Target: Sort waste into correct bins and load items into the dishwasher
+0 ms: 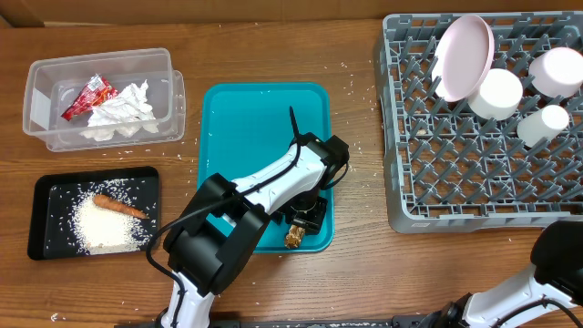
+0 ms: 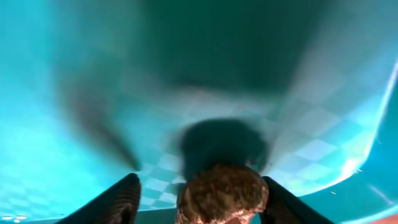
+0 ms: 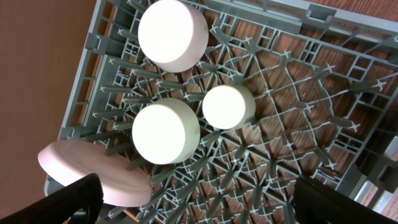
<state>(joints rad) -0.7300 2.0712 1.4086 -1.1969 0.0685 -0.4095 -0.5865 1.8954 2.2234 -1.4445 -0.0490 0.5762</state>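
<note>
My left gripper point(image 1: 303, 221) hangs over the front right corner of the teal tray point(image 1: 255, 128), closing on the brown food scrap point(image 2: 221, 193), which also shows in the overhead view point(image 1: 293, 239). The clear tub point(image 1: 41, 91) holds the white napkin point(image 1: 123, 111) and red wrapper point(image 1: 88, 97). The black tray point(image 1: 46, 196) holds the carrot point(image 1: 118, 206) and rice point(image 1: 105, 228). The grey rack point(image 1: 455, 173) holds the pink plate point(image 1: 465, 56), two bowls point(image 1: 496, 94) point(image 1: 557, 70) and the cup point(image 1: 544, 125). My right gripper point(image 3: 199, 205) is open and empty above the rack point(image 3: 298, 93).
Loose rice grains lie scattered on the wooden table between the teal tray and the rack point(image 1: 360, 150). The right arm's base point(image 1: 560, 260) is at the front right corner. The left arm point(image 1: 246, 205) crosses the teal tray's front part.
</note>
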